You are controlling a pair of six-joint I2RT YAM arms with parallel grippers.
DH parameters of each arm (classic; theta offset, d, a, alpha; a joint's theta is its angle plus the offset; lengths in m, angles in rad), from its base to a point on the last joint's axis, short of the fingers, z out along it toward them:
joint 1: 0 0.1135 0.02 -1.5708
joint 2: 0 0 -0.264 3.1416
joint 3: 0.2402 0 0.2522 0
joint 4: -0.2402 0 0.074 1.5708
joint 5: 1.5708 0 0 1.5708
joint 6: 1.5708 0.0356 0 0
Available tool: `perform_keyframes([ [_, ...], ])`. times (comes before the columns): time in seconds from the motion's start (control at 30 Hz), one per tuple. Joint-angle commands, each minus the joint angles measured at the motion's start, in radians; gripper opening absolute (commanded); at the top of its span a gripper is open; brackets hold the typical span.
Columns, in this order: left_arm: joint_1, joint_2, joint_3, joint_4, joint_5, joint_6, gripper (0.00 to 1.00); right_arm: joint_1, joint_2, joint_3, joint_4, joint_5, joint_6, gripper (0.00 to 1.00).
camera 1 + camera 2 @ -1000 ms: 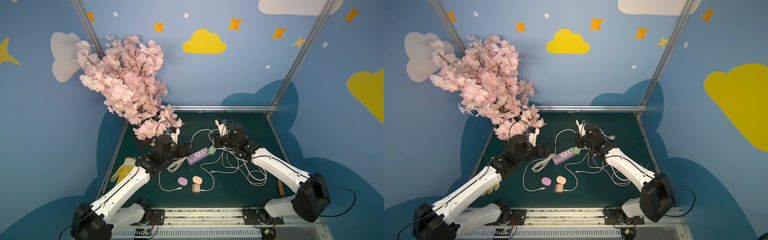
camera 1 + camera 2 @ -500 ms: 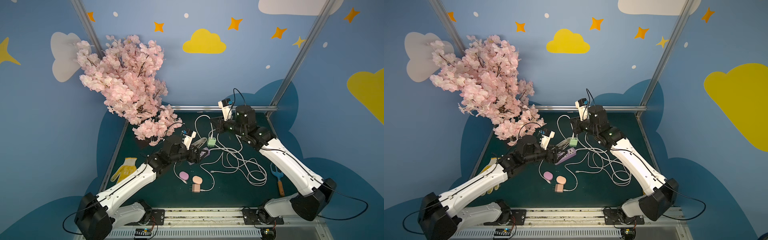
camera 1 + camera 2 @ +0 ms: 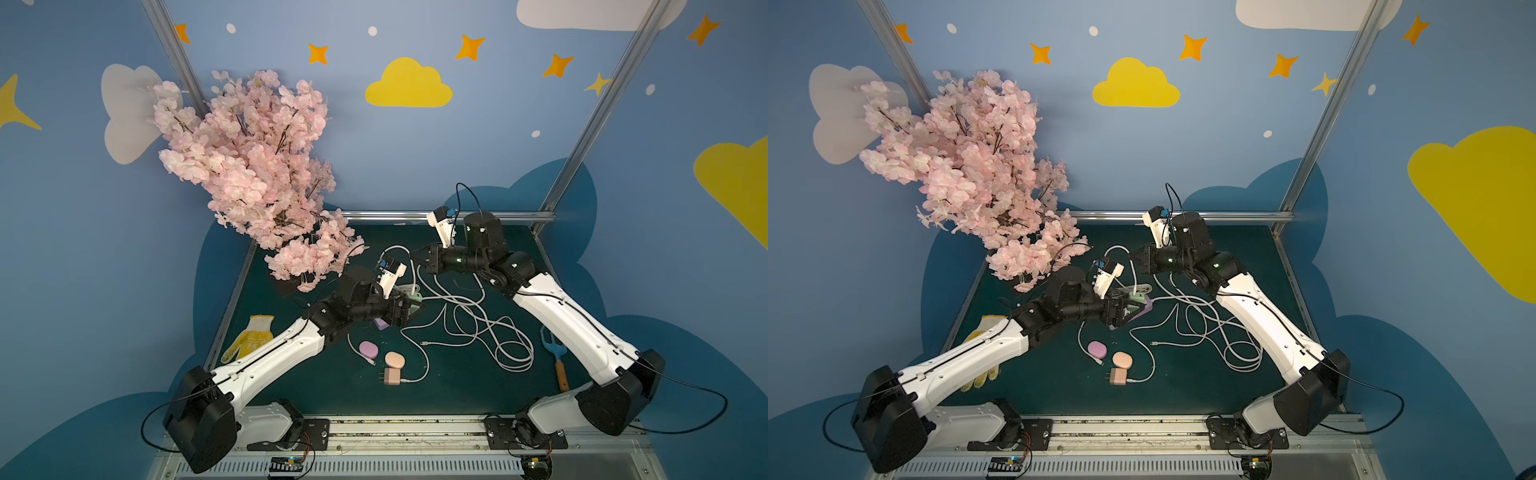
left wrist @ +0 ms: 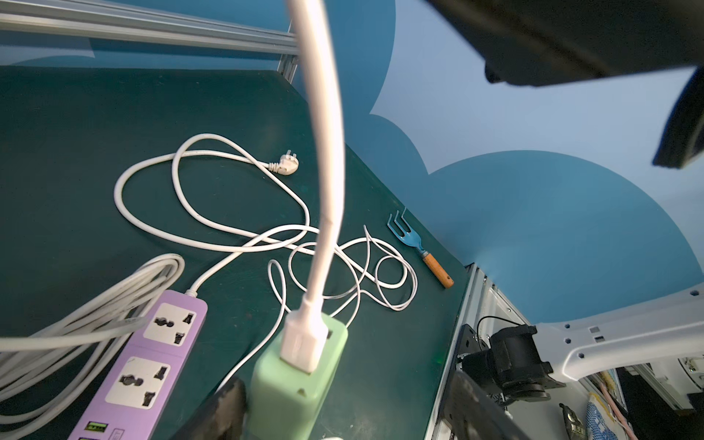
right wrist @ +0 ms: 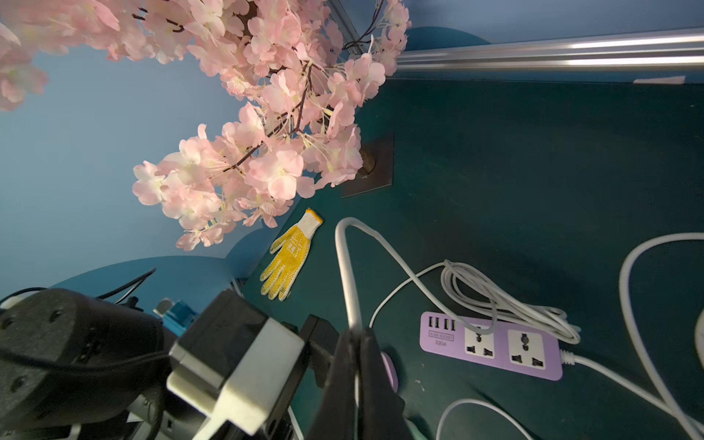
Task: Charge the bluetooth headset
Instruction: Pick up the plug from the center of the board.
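Observation:
A green adapter (image 4: 289, 384) with a white cable (image 4: 324, 152) plugged into it sits between the jaws of my left gripper (image 4: 346, 404). The gripper is open: one finger touches the adapter and the other stands well off. In both top views the adapter (image 3: 415, 296) (image 3: 1136, 297) is just above the purple power strip (image 3: 1144, 309). My right gripper (image 5: 356, 339) is shut on the same cable (image 5: 344, 266), higher up (image 3: 415, 258). A purple oval headset case (image 3: 368, 350), a peach one (image 3: 394, 360) and a peach adapter (image 3: 390, 377) lie on the mat in front.
The power strip (image 4: 152, 365) has free sockets, and a coiled white cable lies beside it. Loose white cables (image 3: 490, 328) spread across the right half of the mat. A garden fork (image 3: 555, 353) lies at the right edge and a yellow glove (image 3: 249, 340) at the left. A blossom tree (image 3: 257, 174) overhangs the back left.
My right gripper has risen from beside the strip, taking the cable and the green adapter up with it. My left arm has swung right and its open jaws now flank the adapter.

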Motion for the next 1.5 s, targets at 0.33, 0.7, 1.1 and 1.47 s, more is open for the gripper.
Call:
perform_keyframes([
  [0.33,-0.005,-0.016,-0.038,0.015,0.029,0.026,0.73,-0.032,0.025,0.042,0.111,-0.12,0.123,0.0],
  [0.7,-0.005,-0.07,-0.076,0.014,-0.058,0.017,0.48,-0.047,0.028,0.037,0.141,-0.156,0.167,0.0],
  [1.1,-0.004,-0.046,-0.022,-0.029,-0.091,0.069,0.03,-0.046,-0.01,-0.006,0.134,-0.154,0.16,0.05],
  [1.47,-0.004,-0.086,-0.017,-0.078,-0.174,0.149,0.03,-0.016,-0.044,-0.047,-0.112,-0.029,-0.033,0.67],
])
